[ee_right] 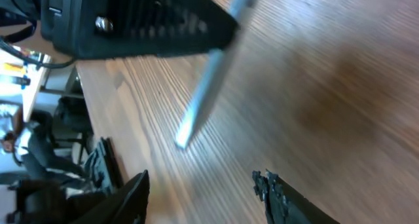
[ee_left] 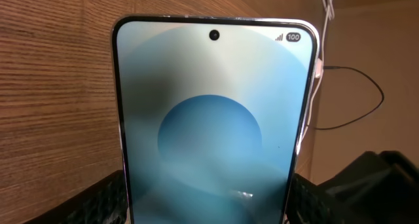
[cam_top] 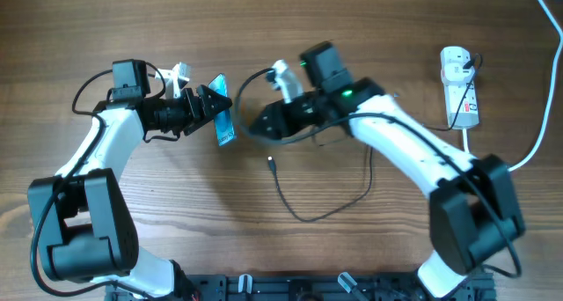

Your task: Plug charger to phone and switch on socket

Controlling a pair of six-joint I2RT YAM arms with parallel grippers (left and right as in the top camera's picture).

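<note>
Here, our left gripper clamps the phone by its long edges. Our right gripper faces it, 2 fingers apart, empty. The charger lies loose on the table, with the socket well apart.

The bench is matt brown wood with visible grain. The phone has a glossy glass screen. The power strip is smooth white plastic.

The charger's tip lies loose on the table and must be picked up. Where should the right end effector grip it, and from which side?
Probably the charger just behind its connector tip, from straight above, fingers across it: it lies flat on the table, clear of the phone.
</note>
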